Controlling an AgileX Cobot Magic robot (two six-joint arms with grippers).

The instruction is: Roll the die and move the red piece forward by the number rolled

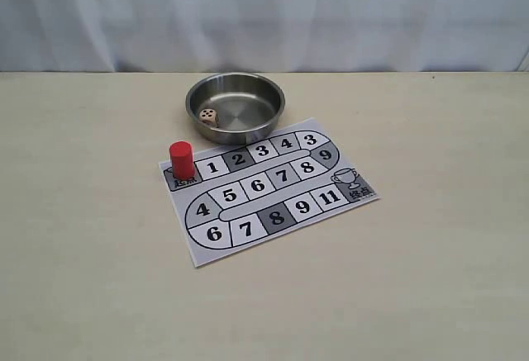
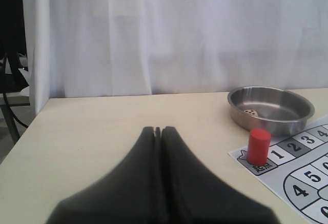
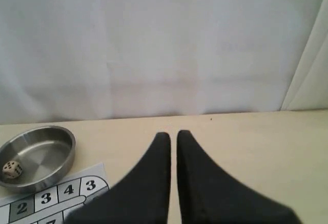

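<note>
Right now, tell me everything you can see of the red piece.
The red piece is a small, plain red cylinder with a flat top and a smooth, matte-looking surface, no markings visible. It stands upright on the grey start square at the left corner, in the exterior view, of the paper game board, next to square 1. Only the board touches it; the steel bowl sits apart behind it.

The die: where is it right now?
In the exterior view the die lies inside the steel bowl, near its left wall, just behind the game board and beyond the red piece.
</note>
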